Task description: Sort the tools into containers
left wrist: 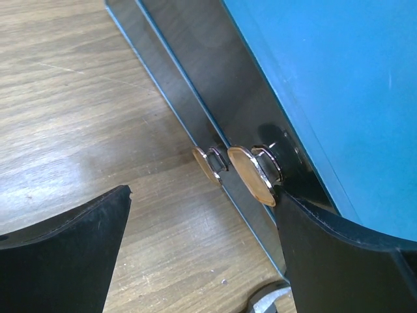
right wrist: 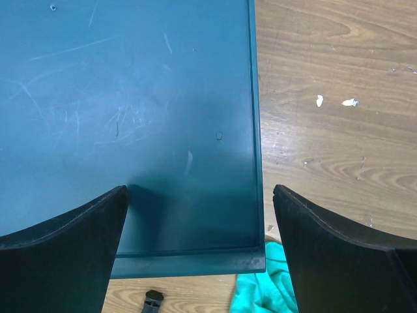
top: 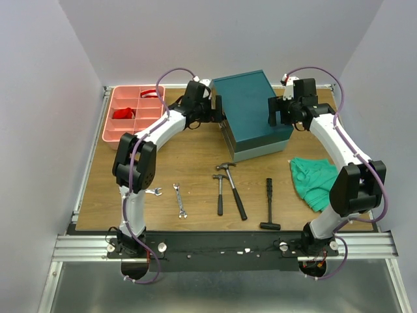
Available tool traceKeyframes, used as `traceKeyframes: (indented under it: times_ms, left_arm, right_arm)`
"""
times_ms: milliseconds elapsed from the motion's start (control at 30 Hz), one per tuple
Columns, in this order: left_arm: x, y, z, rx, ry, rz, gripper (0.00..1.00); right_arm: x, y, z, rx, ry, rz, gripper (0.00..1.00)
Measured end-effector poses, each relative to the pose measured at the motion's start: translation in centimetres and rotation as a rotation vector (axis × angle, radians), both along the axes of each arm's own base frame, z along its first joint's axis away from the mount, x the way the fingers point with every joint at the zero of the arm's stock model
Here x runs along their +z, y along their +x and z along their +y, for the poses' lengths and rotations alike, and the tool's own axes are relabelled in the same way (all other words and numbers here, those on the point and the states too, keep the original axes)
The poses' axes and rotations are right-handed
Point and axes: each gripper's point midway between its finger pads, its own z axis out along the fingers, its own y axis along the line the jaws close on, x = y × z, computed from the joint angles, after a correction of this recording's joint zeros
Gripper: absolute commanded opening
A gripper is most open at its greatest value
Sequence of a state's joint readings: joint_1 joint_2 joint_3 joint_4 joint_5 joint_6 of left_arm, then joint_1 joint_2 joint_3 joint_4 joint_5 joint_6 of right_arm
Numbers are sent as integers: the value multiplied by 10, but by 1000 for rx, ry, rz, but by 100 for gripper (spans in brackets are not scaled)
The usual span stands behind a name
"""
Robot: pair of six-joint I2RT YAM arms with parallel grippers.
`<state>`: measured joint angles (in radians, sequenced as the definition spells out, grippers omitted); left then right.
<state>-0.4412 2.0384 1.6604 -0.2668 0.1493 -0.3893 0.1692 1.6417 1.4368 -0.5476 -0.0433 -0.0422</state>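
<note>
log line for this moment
left gripper: open, at teal box drawer knob | right gripper: open, over box edge | hammers, wrenches: on table, unsorted

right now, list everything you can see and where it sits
teal box: 1, teal lid, grey base, back centre
pink tray: 1, pink, back left
red items: 2, red, inside the pink tray
hammers: 3, dark handles, front centre
wrenches: 2, silver, front left
green cloth: 1, green, right side
table: 1, brown wood, under everything
left gripper: 1, black, open, at the box's drawer knob
right gripper: 1, black, open, over the box's right edge
</note>
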Motion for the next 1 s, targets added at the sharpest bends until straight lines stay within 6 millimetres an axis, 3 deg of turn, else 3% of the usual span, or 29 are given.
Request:
traceKeyframes:
  times_ms: [300,600,1000]
  left_arm:
    - [2,1,15,86,79,-35,99]
    - [6,-19,74,165,206,-59,99]
    - [8,-64,131,187,342,-65,99]
  right_arm:
    - [0,0,0,0,0,0,99]
    - [1,1,0,-1,-1,-5,99]
    - [-1,4,0,-3,1,-6,99]
